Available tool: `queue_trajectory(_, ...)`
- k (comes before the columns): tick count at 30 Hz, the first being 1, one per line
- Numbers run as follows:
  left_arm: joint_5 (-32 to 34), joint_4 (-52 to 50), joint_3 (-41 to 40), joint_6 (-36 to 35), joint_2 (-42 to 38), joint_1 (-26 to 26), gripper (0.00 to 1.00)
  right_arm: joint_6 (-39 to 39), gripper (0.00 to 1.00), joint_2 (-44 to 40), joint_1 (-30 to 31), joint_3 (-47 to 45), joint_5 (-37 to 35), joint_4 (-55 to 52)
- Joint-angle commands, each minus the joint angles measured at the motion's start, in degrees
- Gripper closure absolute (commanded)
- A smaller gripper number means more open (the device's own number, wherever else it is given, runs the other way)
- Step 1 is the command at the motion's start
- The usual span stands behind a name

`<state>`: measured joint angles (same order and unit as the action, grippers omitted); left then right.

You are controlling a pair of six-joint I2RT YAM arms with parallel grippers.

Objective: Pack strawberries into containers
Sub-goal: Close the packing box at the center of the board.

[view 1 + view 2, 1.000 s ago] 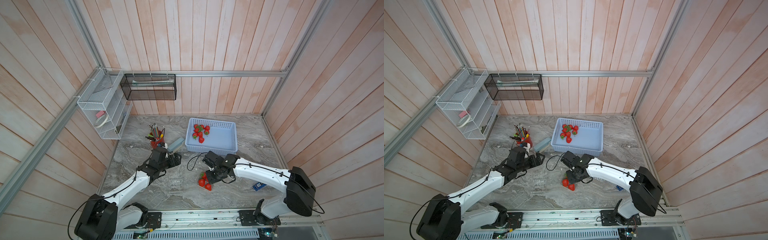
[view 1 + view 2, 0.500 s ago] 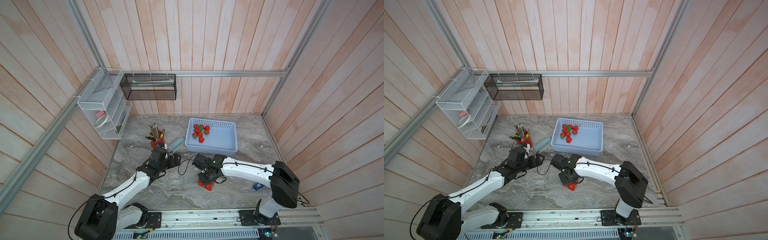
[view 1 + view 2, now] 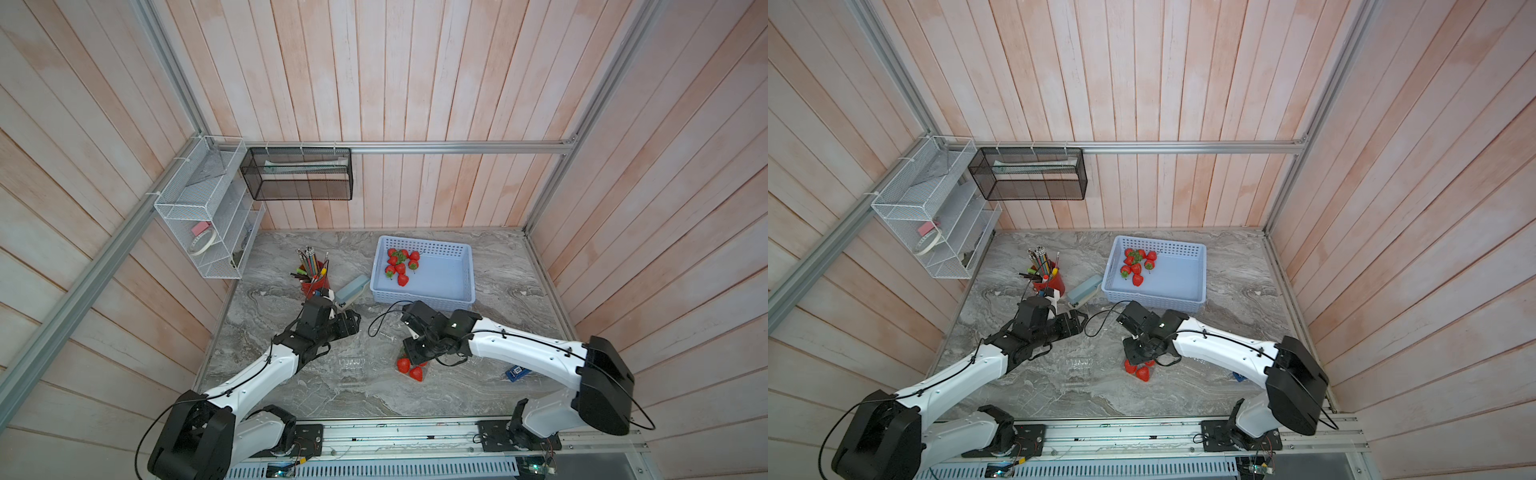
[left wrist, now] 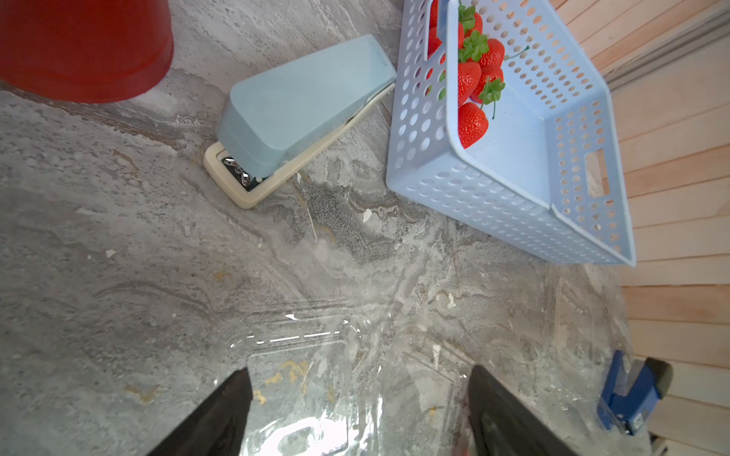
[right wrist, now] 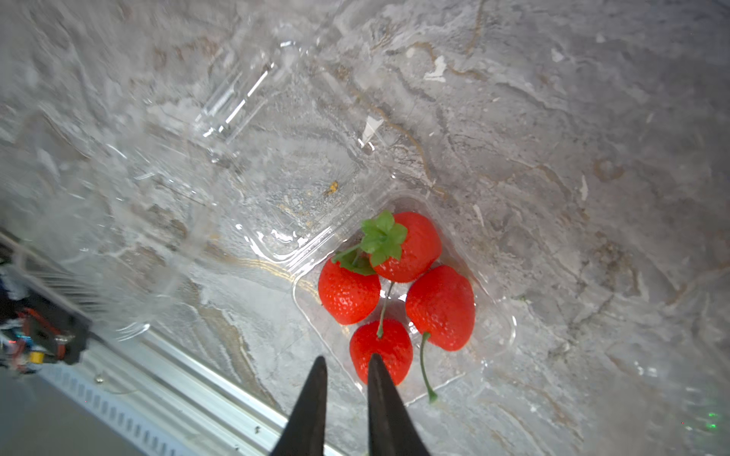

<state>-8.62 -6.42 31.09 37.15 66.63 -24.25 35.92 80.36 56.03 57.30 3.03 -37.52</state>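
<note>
Several red strawberries [image 5: 395, 292] lie in a clear container [image 5: 490, 355] whose lid hangs open beside it; they also show in both top views [image 3: 409, 368] [image 3: 1138, 370]. My right gripper [image 5: 345, 357] is nearly closed over that container's near rim, both fingers in the air above it. More strawberries [image 3: 401, 264] sit in the light-blue basket [image 3: 440, 286]. My left gripper [image 4: 360, 369] is open wide above an empty clear container [image 4: 300, 355], with its fingers apart from the plastic.
A red pencil cup [image 3: 316, 280] and a pale blue stapler [image 3: 351, 289] stand left of the basket. A small blue object [image 3: 515, 372] lies at the front right. Wire racks hang on the left and back walls. A metal rail runs along the table's front edge.
My right arm swung left over the berry container, then drew back a little, and its jaws parted and narrowed in the air. The left jaws closed slightly. The berries stayed put.
</note>
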Motion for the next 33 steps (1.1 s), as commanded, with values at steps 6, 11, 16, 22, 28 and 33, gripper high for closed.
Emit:
queue_trajectory(6,-3.2,2.6,-1.7,-1.6,1.6,0.3,0.48,6.3,1.0,-8.4,-3.0,-9.0,2.7,3.8)
queue_trajectory(11,-5.1,4.5,-1.6,-1.4,6.6,0.3,0.56,6.0,1.0,-7.8,-3.1,-11.1,3.0,5.4)
queue_trajectory(16,-5.0,6.2,-2.3,-0.9,8.7,0.3,0.56,5.2,1.0,-6.1,-3.7,-12.4,4.2,8.1)
queue_trajectory(22,-5.8,7.6,-2.3,-0.8,11.0,0.4,0.56,4.4,1.0,-4.0,-3.8,-12.6,4.9,8.9)
queue_trajectory(28,-6.7,8.7,-2.2,-0.5,12.5,0.3,0.55,5.4,1.0,-3.3,-3.9,-14.9,6.5,12.1)
queue_trajectory(33,-7.5,9.6,-2.4,0.0,12.8,0.3,0.56,6.3,1.0,-3.3,-3.9,-16.1,7.9,15.2)
